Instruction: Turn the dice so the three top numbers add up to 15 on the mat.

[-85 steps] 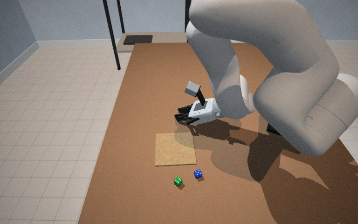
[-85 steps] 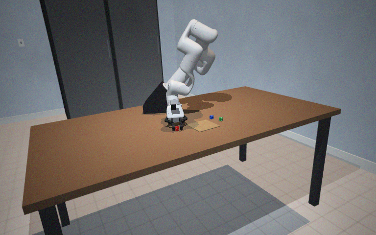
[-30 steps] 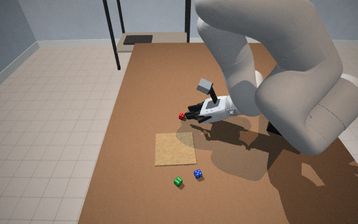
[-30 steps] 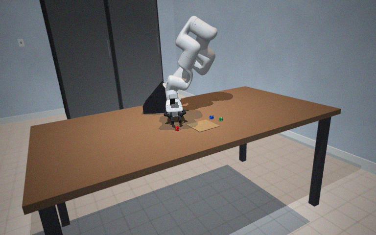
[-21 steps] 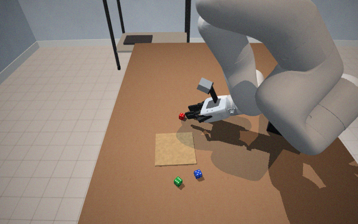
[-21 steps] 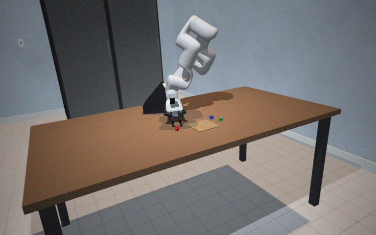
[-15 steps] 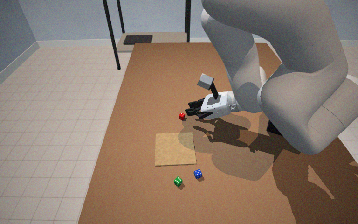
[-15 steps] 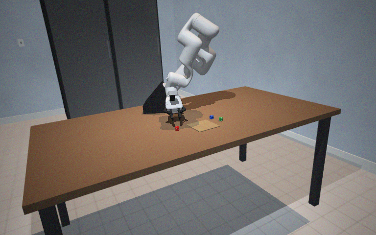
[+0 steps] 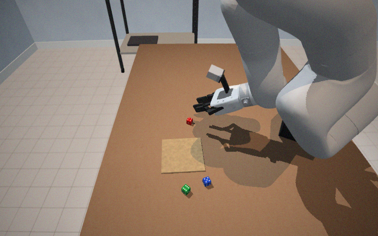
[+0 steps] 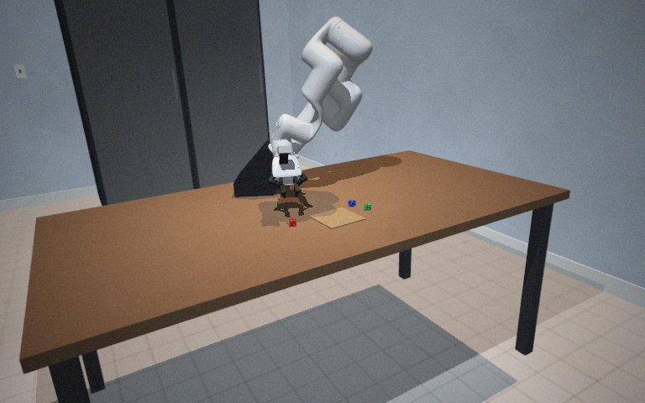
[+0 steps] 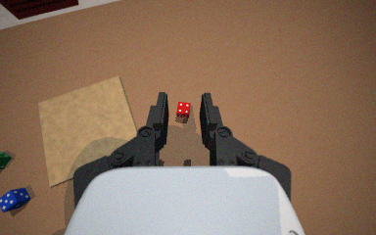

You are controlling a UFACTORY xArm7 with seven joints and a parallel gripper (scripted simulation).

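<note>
A red die (image 9: 189,121) (image 10: 292,222) (image 11: 183,109) lies on the table beyond the mat's corner, four pips on top. A blue die (image 9: 206,181) (image 10: 351,202) (image 11: 15,199) lies off the mat near another corner, apparently five on top. A green die (image 9: 185,189) (image 10: 367,206) (image 11: 4,160) lies beside the blue one, apparently six on top, cut off in the wrist view. The tan mat (image 9: 182,155) (image 10: 338,218) (image 11: 88,129) lies flat and bears no die. My gripper (image 9: 195,103) (image 10: 290,196) (image 11: 184,104) is partly open and empty, tilted, above the table and back from the red die.
The brown table (image 9: 133,155) (image 10: 190,252) carries the arm's black base (image 9: 287,132) (image 10: 256,175). The arm's shadow falls over part of the table and the mat's edge. A low shelf (image 9: 175,39) stands beyond the table's far end.
</note>
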